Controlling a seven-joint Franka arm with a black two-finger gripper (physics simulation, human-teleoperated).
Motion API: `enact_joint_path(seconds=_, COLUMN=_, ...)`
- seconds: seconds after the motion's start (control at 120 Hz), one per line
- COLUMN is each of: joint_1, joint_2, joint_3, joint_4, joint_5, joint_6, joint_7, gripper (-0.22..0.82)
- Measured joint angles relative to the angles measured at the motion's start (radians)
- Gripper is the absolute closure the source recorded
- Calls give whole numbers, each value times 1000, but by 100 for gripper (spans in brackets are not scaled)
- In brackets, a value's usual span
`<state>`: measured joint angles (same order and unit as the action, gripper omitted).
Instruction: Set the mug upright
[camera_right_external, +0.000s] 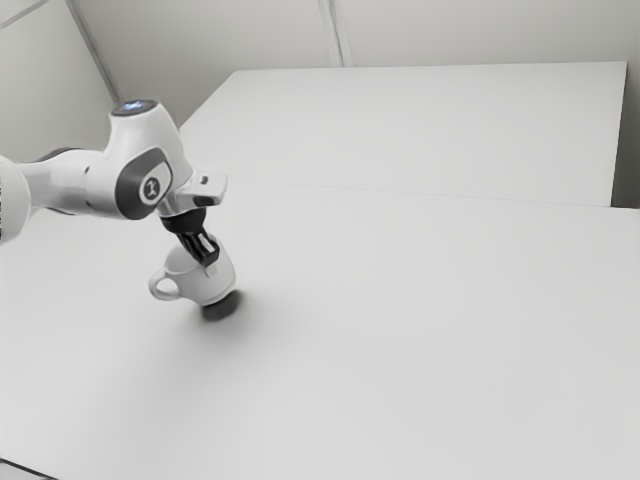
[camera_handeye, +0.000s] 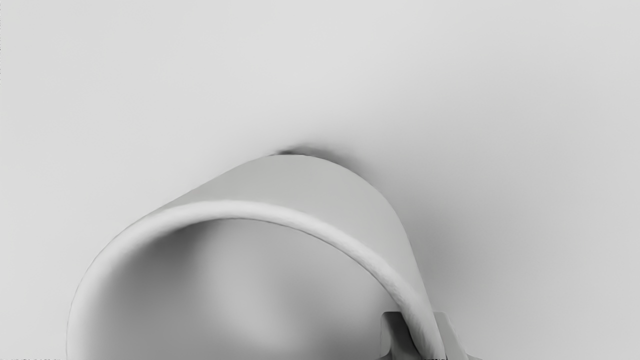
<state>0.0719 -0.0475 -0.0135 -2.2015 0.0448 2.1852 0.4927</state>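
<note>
Gripping the mug (camera_right_external: 207, 284) at its rim (camera_handeye: 240, 209): your gripper (camera_handeye: 417, 320), closed. Mug: below gripper, long axis aslant, mouth toward the exterior view's left; needs levelling.

wrist view, mug (camera_handeye: 320, 192) partly cut off

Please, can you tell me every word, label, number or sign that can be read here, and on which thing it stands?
Round badge on the arm: too small to read surely.
Blue-lit mark on the arm's top: too small to read.
Mug: no text on the parts that show.
</note>
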Motion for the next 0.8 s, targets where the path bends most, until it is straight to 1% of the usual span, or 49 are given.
enact_joint_path(seconds=0.158, joint_1=5, joint_2=43, joint_3=-1, joint_4=-35, joint_5=52, joint_6=82, joint_7=-83, gripper=79)
enact_joint_path(seconds=0.325, joint_1=-2, joint_2=97, joint_3=0, joint_4=-41, joint_5=75, joint_6=125, joint_7=-157, gripper=79)
enact_joint_path(seconds=0.35, joint_1=-5, joint_2=102, joint_3=0, joint_4=-41, joint_5=76, joint_6=128, joint_7=-167, gripper=77)
enact_joint_path(seconds=0.375, joint_1=-9, joint_2=104, joint_3=0, joint_4=-42, joint_5=75, joint_6=131, joint_7=-175, gripper=73)
enact_joint_path(seconds=0.508, joint_1=-17, joint_2=111, joint_3=-1, joint_4=-42, joint_5=67, joint_6=141, joint_7=-209, gripper=43)
enact_joint_path(seconds=0.575, joint_1=-17, joint_2=106, joint_3=-2, joint_4=-42, joint_5=64, joint_6=143, joint_7=-222, gripper=32)
enact_joint_path(seconds=0.675, joint_1=-14, joint_2=94, joint_3=-2, joint_4=-40, joint_5=62, joint_6=142, joint_7=-240, gripper=20)
enact_joint_path(seconds=0.8, joint_1=-8, joint_2=62, joint_3=-7, joint_4=2, joint_5=51, joint_6=107, joint_7=-256, gripper=11)
